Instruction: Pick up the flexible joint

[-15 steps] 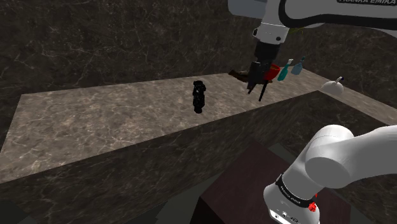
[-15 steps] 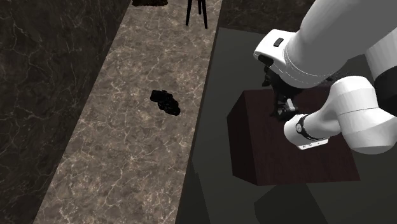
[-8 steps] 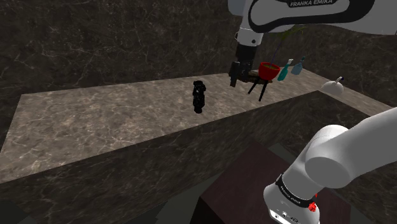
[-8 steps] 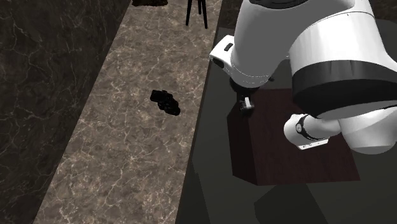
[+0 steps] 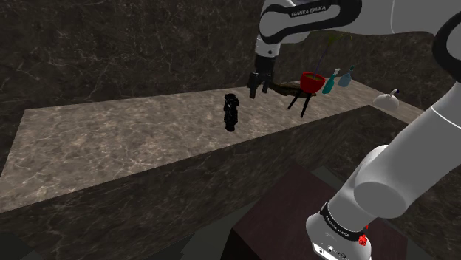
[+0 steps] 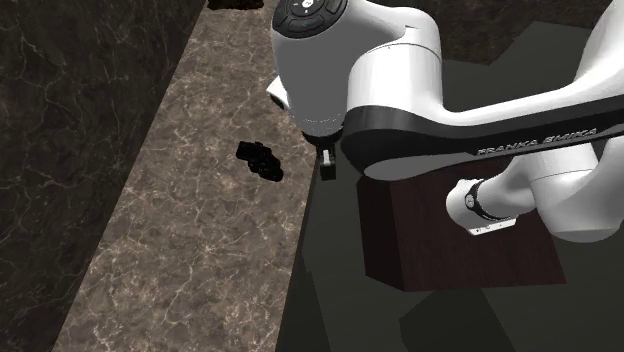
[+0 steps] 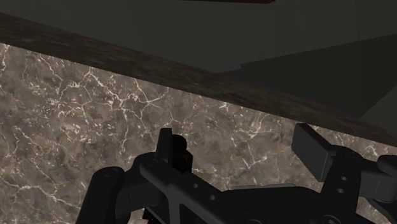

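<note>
Against a dark, veined wall ran a long table (image 5: 111,140) (image 6: 200,220) with a pale brown marbled top. In the wrist view, the top (image 7: 95,108) ended at a darker edge with dim floor beyond. The white arm (image 5: 399,177) (image 6: 370,70) rose from its stand (image 5: 288,193) (image 6: 440,240), a dark brown box on the floor beside the table. It arched up and over, with the wrist pointing down at the table.

The end effector (image 5: 258,83) (image 6: 327,162) (image 7: 242,145) hung above the table, over its edge in the second exterior view. Its two black fingers (image 7: 167,147) stood apart with nothing between them.

The joint (image 5: 231,111) (image 6: 260,161), a small black knobbly piece, lay on the table. It was near the end effector, on the left of it in both exterior views, and the two did not touch.

Farther along the table, at the shoulder view's right, a red bowl (image 5: 312,81) sat on a small dark rack with thin legs. Just past it stood two teal bottles (image 5: 328,86). A small white thing (image 5: 386,100), too small to make out, sat at the table's end.
</note>
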Available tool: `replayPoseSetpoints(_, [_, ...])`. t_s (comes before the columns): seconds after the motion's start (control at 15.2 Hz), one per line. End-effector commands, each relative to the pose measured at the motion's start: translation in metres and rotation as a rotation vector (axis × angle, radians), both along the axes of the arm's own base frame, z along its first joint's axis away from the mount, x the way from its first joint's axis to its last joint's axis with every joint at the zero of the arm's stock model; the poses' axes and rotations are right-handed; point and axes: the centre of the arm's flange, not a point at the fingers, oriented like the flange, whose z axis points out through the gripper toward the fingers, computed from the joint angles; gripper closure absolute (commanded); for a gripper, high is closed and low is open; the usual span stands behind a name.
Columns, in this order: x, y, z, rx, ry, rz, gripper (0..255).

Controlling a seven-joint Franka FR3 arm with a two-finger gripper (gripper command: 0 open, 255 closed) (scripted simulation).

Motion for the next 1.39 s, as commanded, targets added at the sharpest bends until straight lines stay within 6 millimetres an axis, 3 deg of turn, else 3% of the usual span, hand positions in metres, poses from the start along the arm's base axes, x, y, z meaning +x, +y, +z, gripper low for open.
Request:
replayPoseSetpoints(0.0, [0.026, -0.006, -0.011, 0.0, 0.002, -0.002, 0])
replayPoseSetpoints(1.06, [0.214, -0.063, -0.098, 0.003, 0.025, -0.023, 0])
replayPoseSetpoints(1.32, [0.216, -0.064, -0.115, 0.003, 0.025, -0.023, 0])
